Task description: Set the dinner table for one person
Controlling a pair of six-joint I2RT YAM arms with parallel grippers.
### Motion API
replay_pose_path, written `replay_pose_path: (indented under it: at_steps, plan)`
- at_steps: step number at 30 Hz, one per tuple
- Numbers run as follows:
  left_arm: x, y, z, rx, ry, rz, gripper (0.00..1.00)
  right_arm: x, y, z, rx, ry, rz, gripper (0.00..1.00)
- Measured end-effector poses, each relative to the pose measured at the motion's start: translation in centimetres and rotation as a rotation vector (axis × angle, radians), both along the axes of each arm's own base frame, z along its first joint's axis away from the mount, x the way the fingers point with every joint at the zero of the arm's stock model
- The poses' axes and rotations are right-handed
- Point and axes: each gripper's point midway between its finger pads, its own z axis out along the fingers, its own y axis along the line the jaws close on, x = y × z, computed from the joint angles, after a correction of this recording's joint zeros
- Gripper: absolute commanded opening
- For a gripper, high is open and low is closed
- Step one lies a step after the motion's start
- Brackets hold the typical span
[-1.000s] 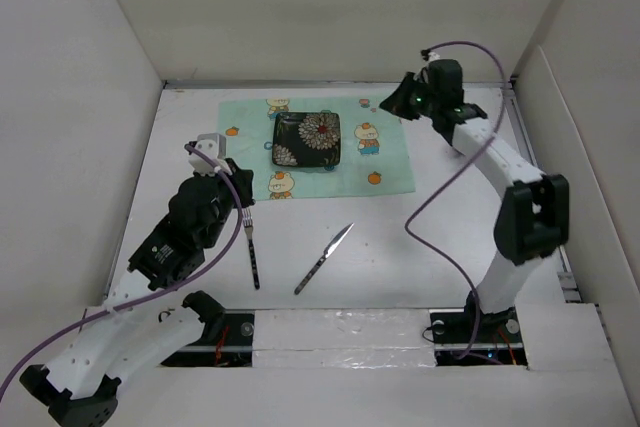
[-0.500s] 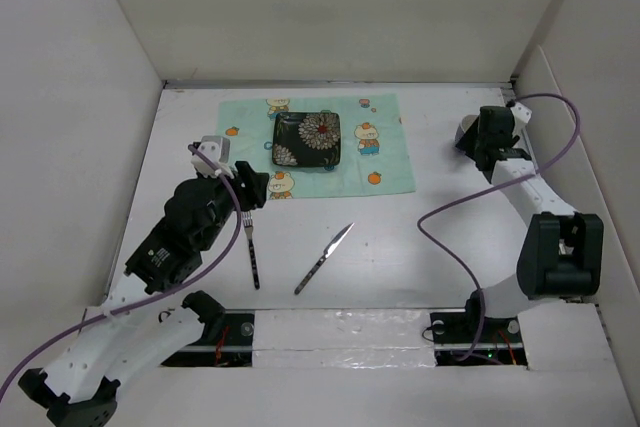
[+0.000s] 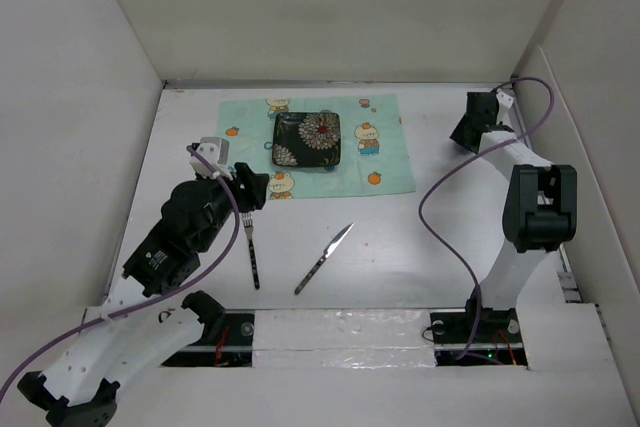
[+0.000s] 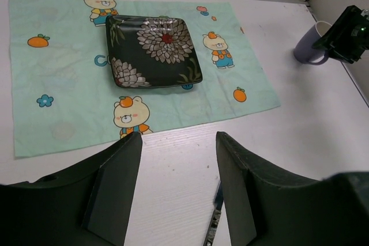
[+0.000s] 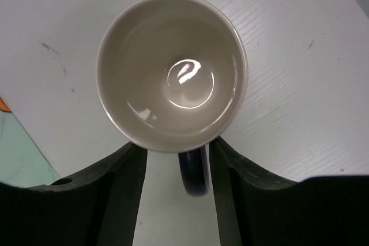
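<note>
On the white dinner table (image 3: 400, 237) lies a mint-green placemat (image 3: 390, 162) with a black floral square plate (image 3: 306, 139) on it. In front of the mat lie a fork (image 3: 252, 252) and a knife (image 3: 325, 257). My left gripper (image 3: 252, 190) hovers open well above the fork's tines, nothing between its fingers (image 4: 115, 188); the fork (image 4: 213, 226) shows beside the right finger. My right gripper (image 3: 468, 132) stands open over a cream-lined mug (image 5: 172, 70) at the table's right. Its fingers (image 5: 124, 188) flank the dark handle (image 5: 193, 174) and are closing on it. The mug (image 4: 309, 44) also shows in the left wrist view.
Upright white panels (image 3: 70, 97) border the table on the left, back and right. The right arm's purple cable (image 3: 440, 197) loops over the table between the mat and the arm. The right panel stands close beside the mug.
The right arm swung from the placemat's far right corner out to the right, down over the mug, and its jaws opened. The left gripper opened well above the fork and barely moved.
</note>
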Motion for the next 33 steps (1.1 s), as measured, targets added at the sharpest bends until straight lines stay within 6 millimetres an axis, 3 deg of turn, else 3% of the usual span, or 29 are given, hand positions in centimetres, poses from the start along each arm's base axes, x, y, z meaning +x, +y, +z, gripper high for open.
replay_pose_path:
  at_steps: [2, 5, 6, 7, 13, 16, 19, 24, 27, 30, 33]
  plan:
    - [0.1, -0.1, -0.1, 0.006, 0.004, 0.0, 0.51, 0.5, -0.2, -1.2, -0.004, 0.029, -0.002, 0.39]
    - [0.2, -0.1, -0.3, 0.012, 0.009, 0.0, 0.51, 0.5, -0.4, -2.8, -0.009, 0.069, -0.006, 0.31]
    - [0.2, -0.1, -0.4, 0.014, 0.01, 0.0, 0.51, 0.4, -0.6, -3.3, -0.011, 0.084, -0.007, 0.21]
    - [0.3, -0.2, -0.5, 0.017, 0.013, 0.0, 0.51, 0.3, -0.6, -3.4, -0.013, 0.09, -0.008, 0.01]
    - [0.5, -0.3, -0.8, 0.026, 0.024, 0.001, 0.51, -0.3, -1.9, -3.2, -0.026, 0.093, -0.042, 0.0]
    - [0.5, -0.2, -0.9, 0.028, 0.025, 0.007, 0.51, -0.9, -1.2, -1.6, -0.063, 0.092, -0.021, 0.0]
    - [0.7, -0.1, -1.0, 0.032, 0.027, 0.014, 0.51, 0.0, 1.9, 1.7, -0.107, 0.035, 0.076, 0.0]
    - [1.0, 0.0, -1.4, 0.046, 0.039, 0.032, 0.51, 4.0, 10.6, 8.5, -0.12, -0.131, 0.322, 0.0]
    - [1.2, 0.2, -1.7, 0.054, 0.044, 0.044, 0.51, 6.7, 15.1, 11.2, -0.106, -0.216, 0.449, 0.0]
    - [1.3, 0.3, -1.9, 0.061, 0.049, 0.055, 0.51, 9.6, 17.1, 11.2, -0.102, -0.244, 0.516, 0.0]
    - [1.5, 0.4, -2.2, 0.07, 0.056, 0.066, 0.51, 12.3, 17.9, 8.9, -0.112, -0.223, 0.546, 0.0]
